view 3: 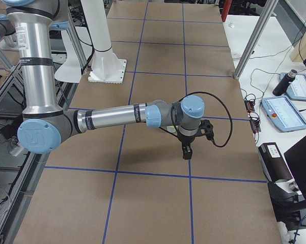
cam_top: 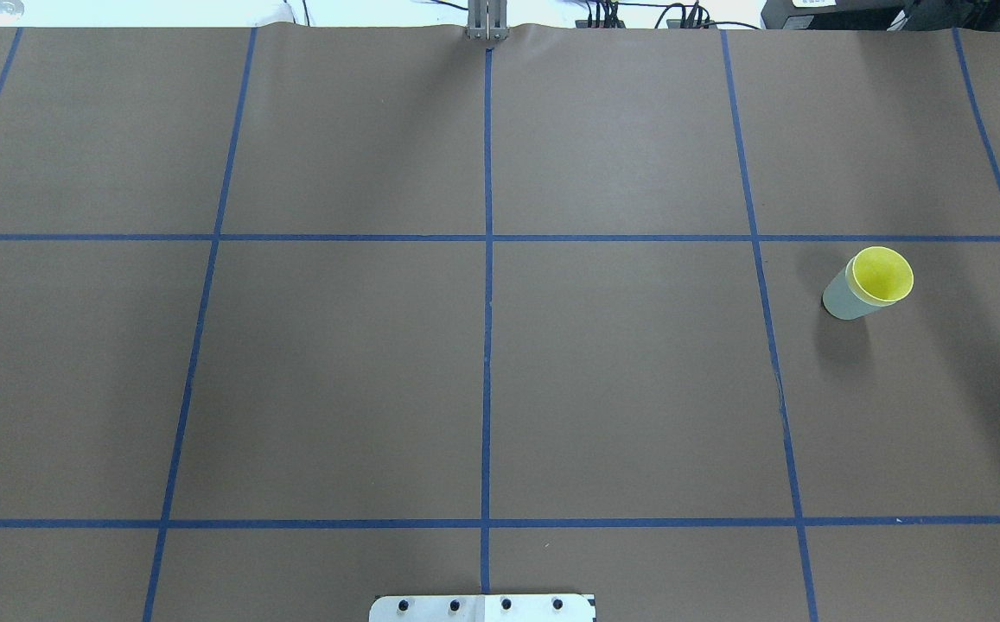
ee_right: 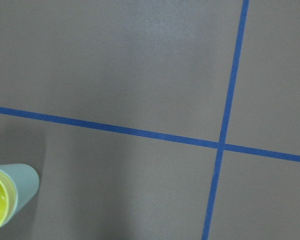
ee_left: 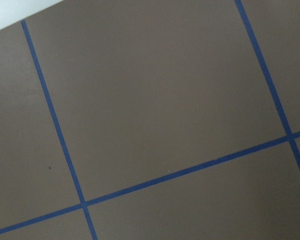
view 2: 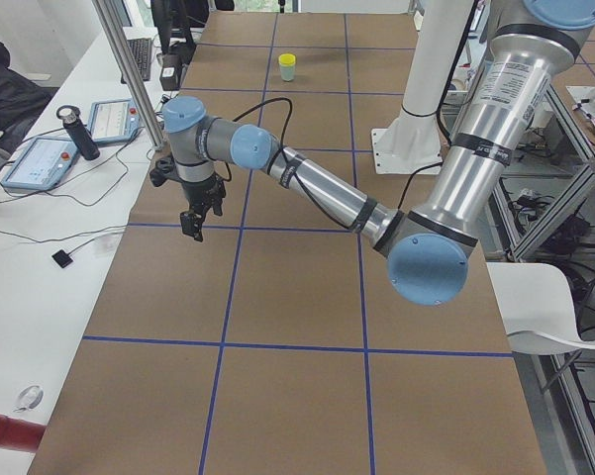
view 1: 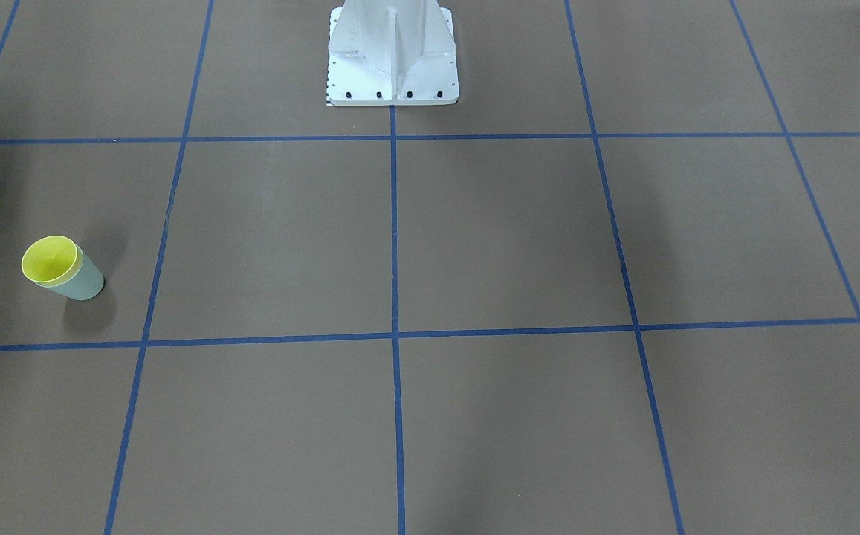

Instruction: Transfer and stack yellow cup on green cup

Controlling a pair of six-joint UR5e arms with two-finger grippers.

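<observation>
L gripper hangs fingers-down over the brown paper-covered table, near the edge on the robot's left, w/ nothing in it. It's seen properly only from the side, but the claw is spread. Its wrist cam shows just paper, blue tape lines & a strip of white past the paper's edge. White base plate sits mid-table at the robot's edge. On the robot's right side the yellow cup sits nested inside the green cup, both upright, only the yellow lip showing above the green rim, alone in a grid square. R gripper hangs above the table close by the stack, not touching it; spread or closed, can't tell
</observation>
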